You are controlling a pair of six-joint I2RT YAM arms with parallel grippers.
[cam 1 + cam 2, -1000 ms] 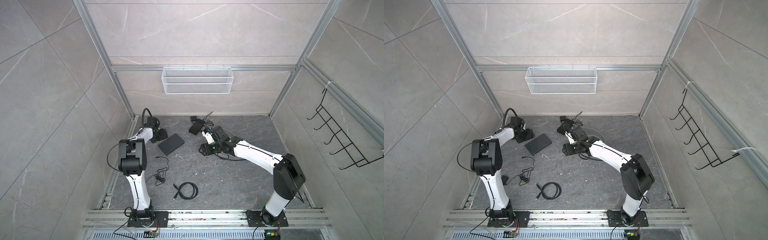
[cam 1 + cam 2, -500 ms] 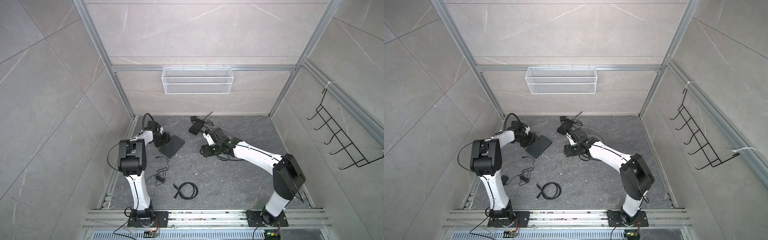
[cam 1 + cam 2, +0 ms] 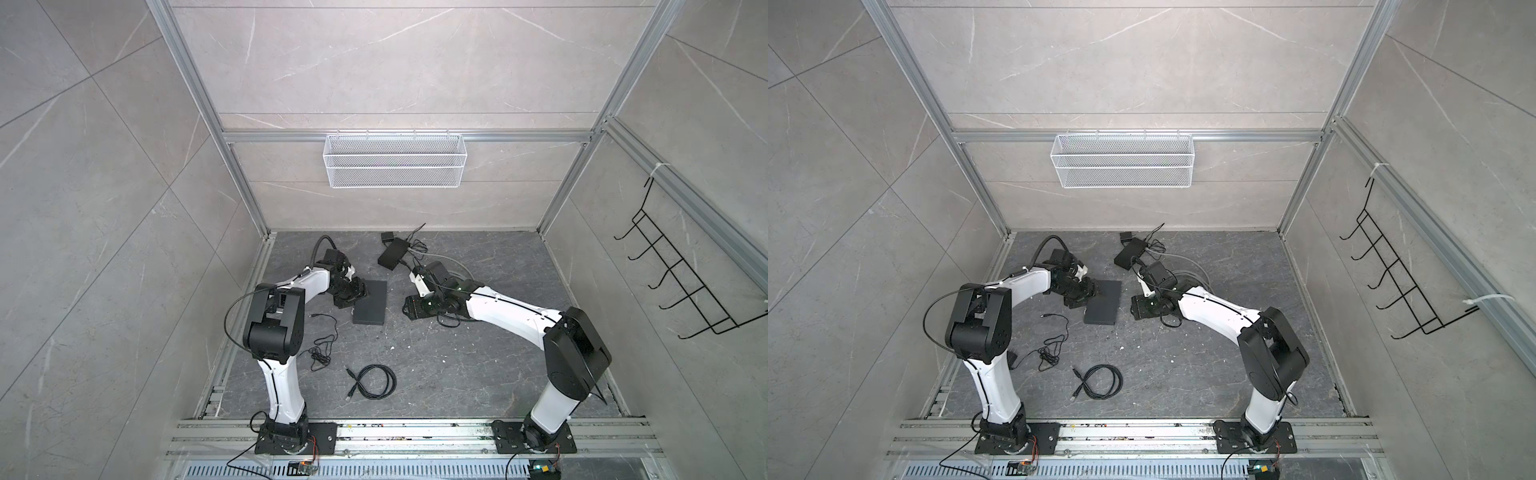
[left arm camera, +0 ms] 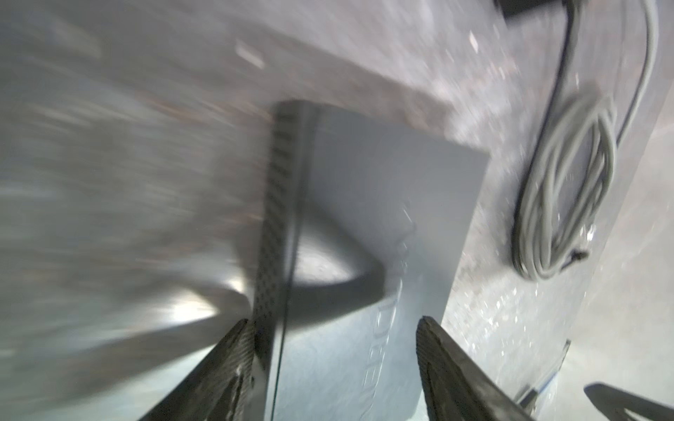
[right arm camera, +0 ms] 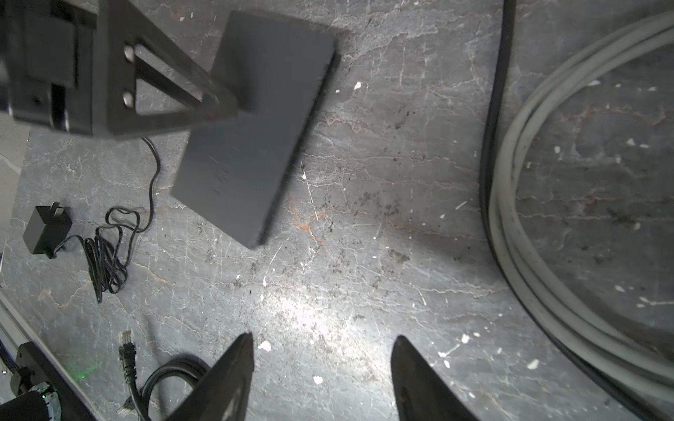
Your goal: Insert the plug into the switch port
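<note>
- Evidently the left arm [image 3: 291,286] has the holding job. Its left gripper [image 4: 333,323] sits at one end of the switch [image 3: 371,309], with one finger against a ribbed side and the other over the flat top. The jaws stand well apart. The wrist view is too smeared to tell whether they actually pinch the casing.
- The right arm [image 3: 507,309] carries the right gripper [image 5: 321,340] low over bare floor [image 5: 364,218], near the switch. Its jaws are apart with nothing between them, so I judge it free to fetch the plug.
- The switch lies flat between the two grippers, with a ribbed long edge facing the left arm. That edge is too blurred to say whether it shows vents or ports.
- A grey cable coil [image 5: 505,218] lies beside the right arm, apart from the switch. It looks to be no part of this job.
- The black patch cable [image 5: 171,366] lies looped on the floor, well apart from the switch.
- Its plug [image 5: 126,340], a clear-bodied network connector, rests loose on the floor at the cable's free end. Neither gripper touches it, so insertion has not begun and picking it up comes first.
</note>
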